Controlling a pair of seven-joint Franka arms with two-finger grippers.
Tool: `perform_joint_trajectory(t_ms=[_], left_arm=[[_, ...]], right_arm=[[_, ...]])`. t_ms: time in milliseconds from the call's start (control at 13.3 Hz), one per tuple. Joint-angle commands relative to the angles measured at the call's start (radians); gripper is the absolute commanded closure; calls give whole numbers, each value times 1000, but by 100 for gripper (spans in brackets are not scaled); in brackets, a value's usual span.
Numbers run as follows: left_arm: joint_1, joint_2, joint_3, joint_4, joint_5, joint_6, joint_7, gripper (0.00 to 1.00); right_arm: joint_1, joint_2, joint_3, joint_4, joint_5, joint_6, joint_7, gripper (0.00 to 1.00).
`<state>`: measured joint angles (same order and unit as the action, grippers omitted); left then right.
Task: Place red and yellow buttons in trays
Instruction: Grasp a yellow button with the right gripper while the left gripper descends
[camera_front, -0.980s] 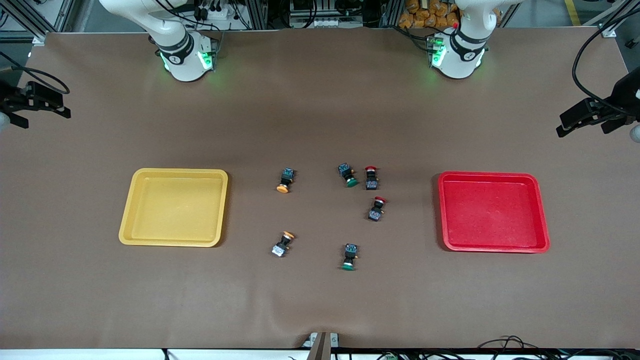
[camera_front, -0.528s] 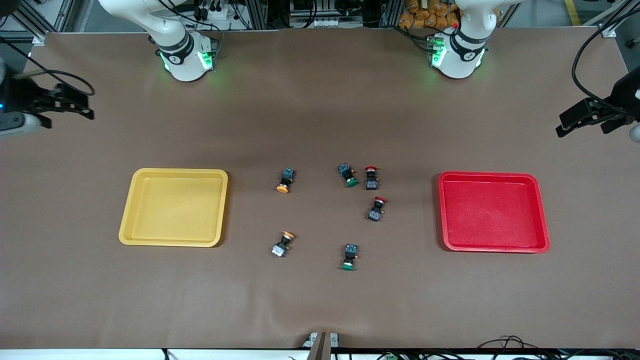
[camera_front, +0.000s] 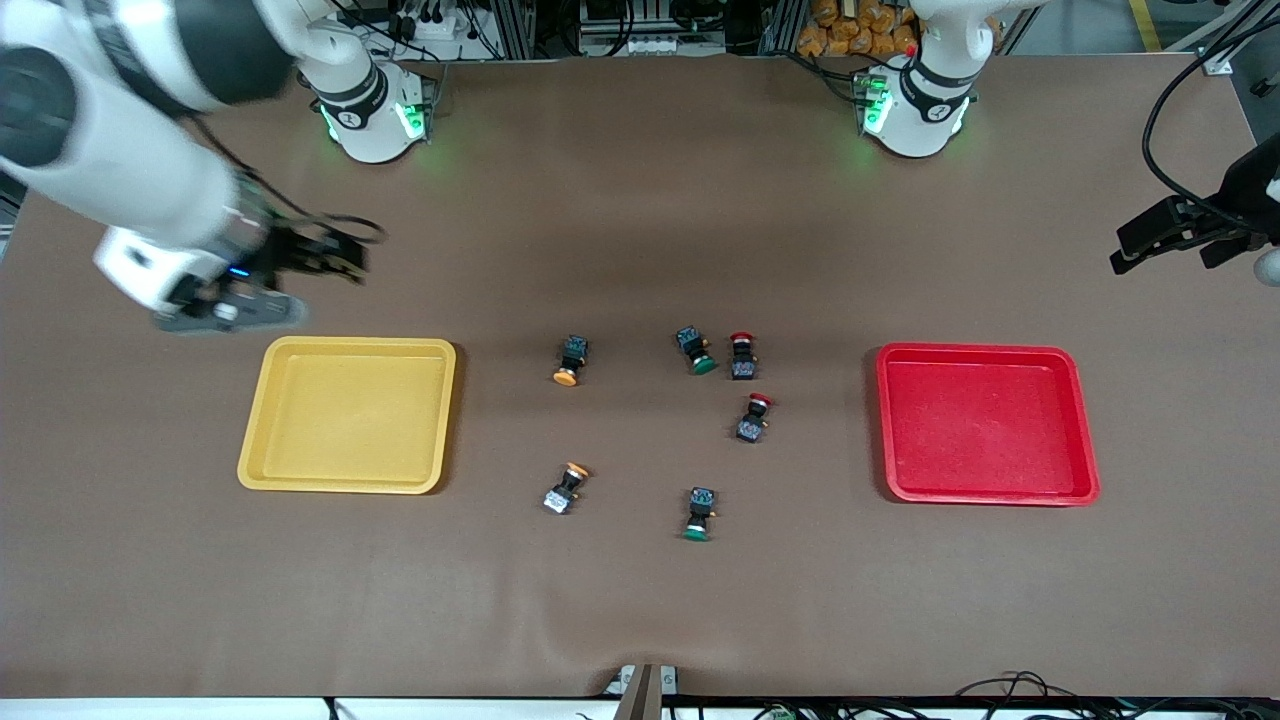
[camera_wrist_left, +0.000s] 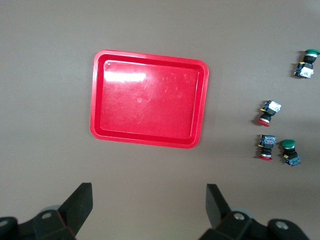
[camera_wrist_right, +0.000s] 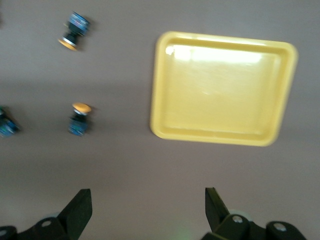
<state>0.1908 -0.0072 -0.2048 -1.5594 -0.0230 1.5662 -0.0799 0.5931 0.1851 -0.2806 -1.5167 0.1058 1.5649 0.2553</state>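
Brown paper-covered surface (camera_front: 640, 620) carrying two shallow plastic trays and six small push-button switches.

Yellow rectangular plastic tray (camera_front: 347, 414) toward the right arm's end, empty. Red rectangular plastic tray (camera_front: 987, 423) toward the left arm's end, also empty.

Between the trays, all switches lying on their sides:
- yellow-orange-capped black switch (camera_front: 570, 361), on the yellow tray's side of the cluster
- second yellow-orange-capped black switch (camera_front: 564, 489), nearer the front camera than the first
- red-capped black switch (camera_front: 741, 355), just beside a green-capped black switch (camera_front: 695, 350), the two not clearly touching
- second red-capped black switch (camera_front: 754, 417), nearer the front camera than the first red one
- second green-capped black switch (camera_front: 699, 514), nearest the front camera of all six

None of the red or yellow buttons in a tray.

Right hand (camera_front: 335, 255) up in the air, over bare surface just off the yellow tray's rim on the robots' side, fingers (camera_wrist_right: 80, 210) spread wide apart, holding nothing.

Left hand (camera_front: 1140, 245) up in the air at the left arm's end of the surface, off to the robots' side of the red tray, fingers (camera_wrist_left: 216, 202) likewise spread wide, holding nothing.
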Motion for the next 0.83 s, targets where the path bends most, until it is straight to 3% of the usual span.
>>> perform_joint_trajectory(t_ms=[0, 452, 754], left_arm=[[-28, 38, -11, 10, -24, -8, 15, 0], [-114, 143, -22, 13, -26, 27, -63, 0], [-149, 251, -38, 12, -57, 133, -64, 0]], right_arm=[[83, 86, -12, 39, 44, 49, 105, 0], [145, 249, -11, 27, 159, 217, 182, 0], [189, 336, -6, -94, 164, 453, 183, 0]])
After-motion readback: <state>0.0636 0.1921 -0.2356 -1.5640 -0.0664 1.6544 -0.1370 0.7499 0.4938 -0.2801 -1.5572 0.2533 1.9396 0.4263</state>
